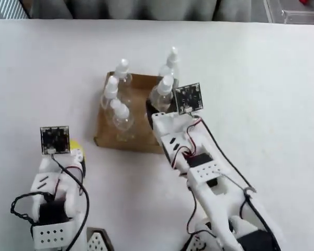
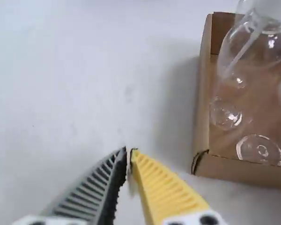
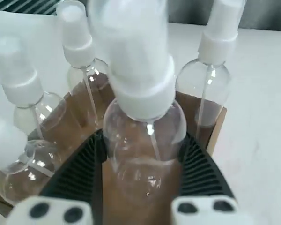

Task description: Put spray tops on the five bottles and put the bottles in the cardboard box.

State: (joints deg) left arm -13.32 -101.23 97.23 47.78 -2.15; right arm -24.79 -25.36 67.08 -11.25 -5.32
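A shallow cardboard box (image 1: 101, 125) lies mid-table with several clear bottles standing in it, each with a white spray top. My right gripper (image 3: 143, 140) is at the box's near right corner, shut on a clear bottle (image 3: 145, 126) with a white spray top (image 3: 138, 70); the black fingers (image 3: 82, 161) press on both of its sides. In the high view that bottle (image 1: 164, 90) stands just ahead of the right gripper (image 1: 159, 107). My left gripper (image 2: 129, 154) rests shut and holding nothing over bare table, to the left of the box (image 2: 202, 98); the high view shows its yellow finger (image 1: 77, 151).
Another capped bottle stands just behind the held one, and three more stand along the left side of the box. White table (image 1: 261, 78) stretches wide on either side of the box. Cables run along the right arm (image 1: 209, 172).
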